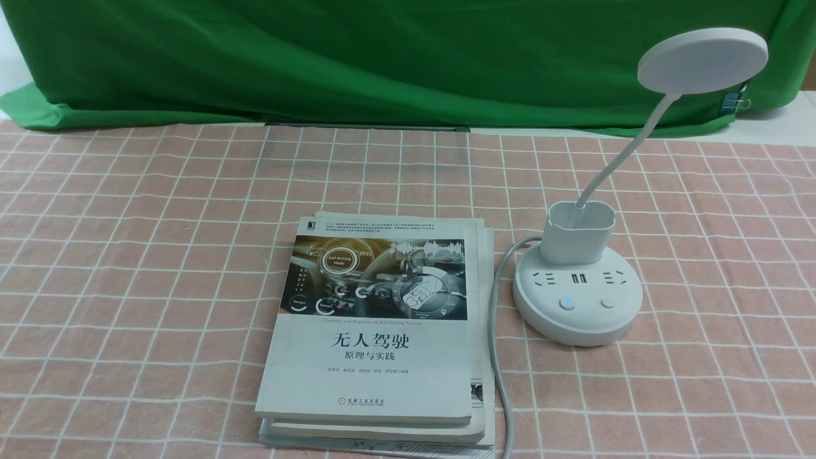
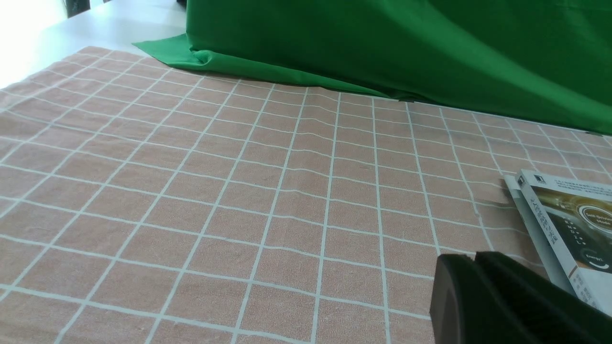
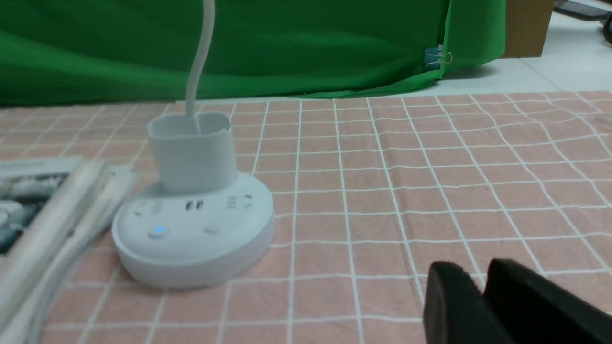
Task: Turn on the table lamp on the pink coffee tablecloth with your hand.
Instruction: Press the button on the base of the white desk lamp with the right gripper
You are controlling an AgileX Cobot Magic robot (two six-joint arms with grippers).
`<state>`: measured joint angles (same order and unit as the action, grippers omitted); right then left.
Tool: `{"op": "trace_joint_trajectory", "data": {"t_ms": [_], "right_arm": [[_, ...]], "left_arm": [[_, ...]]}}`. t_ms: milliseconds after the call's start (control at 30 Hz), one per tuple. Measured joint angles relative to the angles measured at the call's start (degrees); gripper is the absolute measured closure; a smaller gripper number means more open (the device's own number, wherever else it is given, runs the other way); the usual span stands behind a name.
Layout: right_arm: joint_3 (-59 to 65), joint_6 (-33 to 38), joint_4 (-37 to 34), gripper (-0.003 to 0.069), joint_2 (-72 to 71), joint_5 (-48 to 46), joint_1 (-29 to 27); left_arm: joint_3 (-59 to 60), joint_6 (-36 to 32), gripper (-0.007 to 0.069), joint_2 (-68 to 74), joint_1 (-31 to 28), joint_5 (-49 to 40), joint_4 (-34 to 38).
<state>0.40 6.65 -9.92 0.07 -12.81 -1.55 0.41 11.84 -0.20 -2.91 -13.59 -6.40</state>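
Right hand (image 3: 483,286): black, low over the table, its jaws partly open with nothing between them.
Left hand (image 2: 474,260): black, low over the cloth too, its jaws together and holding nothing.
Lamp (image 1: 577,299): stood upright ahead of the right jaws, apart from them, with bare cloth between. It had a white round base and a cup-shaped holder on the far half. A thin neck curved up from the cup to a flat disc head. Whether the head shone could not be told.
Buttons: two sat on the edge of the base facing the right jaws. One (image 1: 567,303) glowed blue and the other (image 1: 607,303) was plain white, with sockets just behind them.
Tablecloth (image 1: 127,255): pinkish-brown with thin white grid lines, spread on the table under both jaws, the lamp and the books.
Books (image 1: 376,319): a flat stack ahead of the left jaws, its near corner just past them. It lay just beside the lamp base, on the robot's left of it.
Cord (image 1: 500,331): grey, it left the base on the books' side and ran along the stack's edge toward the robot.
Green cloth (image 1: 382,57): hung beyond the tablecloth, far from both jaws.
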Motion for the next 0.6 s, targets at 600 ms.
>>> {"op": "trace_joint_trajectory", "data": {"t_ms": [600], "right_arm": [[-3.4,-22.3,-3.8,0.0534,1.7,7.9,0.0]], "left_arm": [[0.0,0.0,0.0606,0.0,0.0,0.0,0.0]]}}
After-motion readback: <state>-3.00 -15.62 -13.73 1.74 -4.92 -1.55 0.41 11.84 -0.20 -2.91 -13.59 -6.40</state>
